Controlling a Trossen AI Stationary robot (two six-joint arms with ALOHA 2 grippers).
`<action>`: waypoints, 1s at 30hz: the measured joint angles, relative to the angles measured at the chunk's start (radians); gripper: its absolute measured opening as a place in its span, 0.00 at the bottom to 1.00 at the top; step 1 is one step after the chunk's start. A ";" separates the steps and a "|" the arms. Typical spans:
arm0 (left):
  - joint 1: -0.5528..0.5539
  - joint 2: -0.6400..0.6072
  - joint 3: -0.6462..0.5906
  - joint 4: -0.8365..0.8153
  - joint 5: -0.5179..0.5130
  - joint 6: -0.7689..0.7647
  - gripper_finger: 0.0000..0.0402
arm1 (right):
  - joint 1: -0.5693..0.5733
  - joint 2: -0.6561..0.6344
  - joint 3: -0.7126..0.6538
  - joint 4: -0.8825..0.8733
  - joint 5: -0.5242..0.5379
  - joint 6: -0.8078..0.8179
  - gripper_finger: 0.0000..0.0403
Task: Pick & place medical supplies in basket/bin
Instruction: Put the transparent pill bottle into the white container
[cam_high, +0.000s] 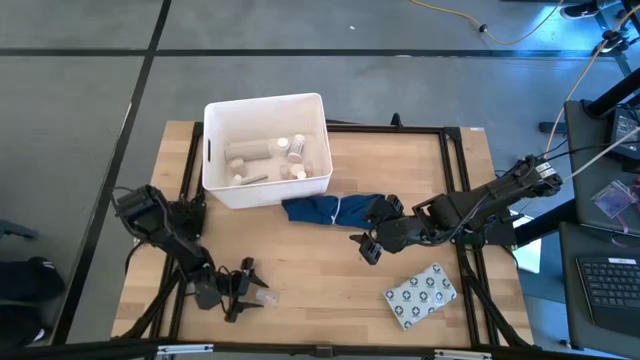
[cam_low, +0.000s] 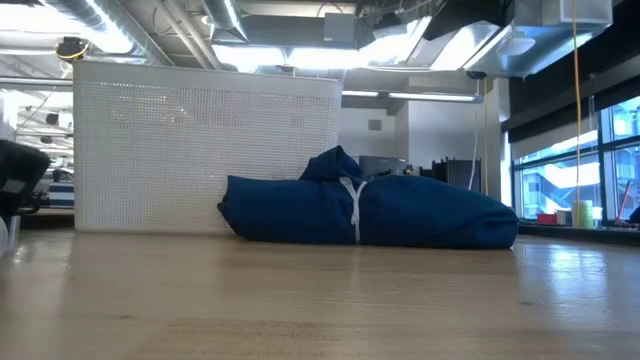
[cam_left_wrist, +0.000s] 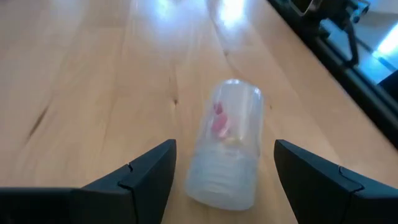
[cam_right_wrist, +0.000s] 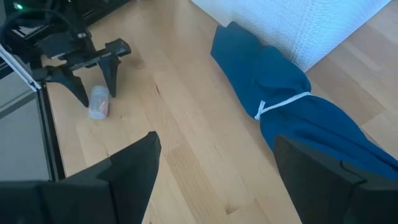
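Observation:
A small clear vial (cam_left_wrist: 227, 142) with something pink inside lies on its side on the wood near the table's near-left edge, also seen in the high view (cam_high: 264, 297) and the right wrist view (cam_right_wrist: 99, 102). My left gripper (cam_high: 243, 288) is open with one finger on either side of the vial, not touching it. The white tub (cam_high: 266, 150) stands at the far middle, with several white supplies inside. The pale packet with dark round emblems lies flat near the near-right. My right gripper (cam_high: 366, 243) hovers open beside the dark blue cloth (cam_high: 330, 210).
The dark blue cloth bundle (cam_low: 365, 212) lies right in front of the tub (cam_low: 205, 145). A black frame rail (cam_high: 460, 180) runs along the table's sides. Bare wood lies between the two grippers. A keyboard (cam_high: 608, 282) sits beyond the right edge.

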 joint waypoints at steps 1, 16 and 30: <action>0.000 0.010 0.001 0.000 0.000 -0.007 0.65 | 0.000 0.000 0.000 0.000 0.000 0.000 0.77; 0.000 0.036 0.002 0.012 -0.012 -0.071 0.65 | 0.000 0.000 0.000 0.000 0.001 -0.006 0.77; 0.000 0.038 0.003 0.008 -0.014 -0.067 0.65 | 0.000 0.000 0.000 0.000 0.001 -0.005 0.77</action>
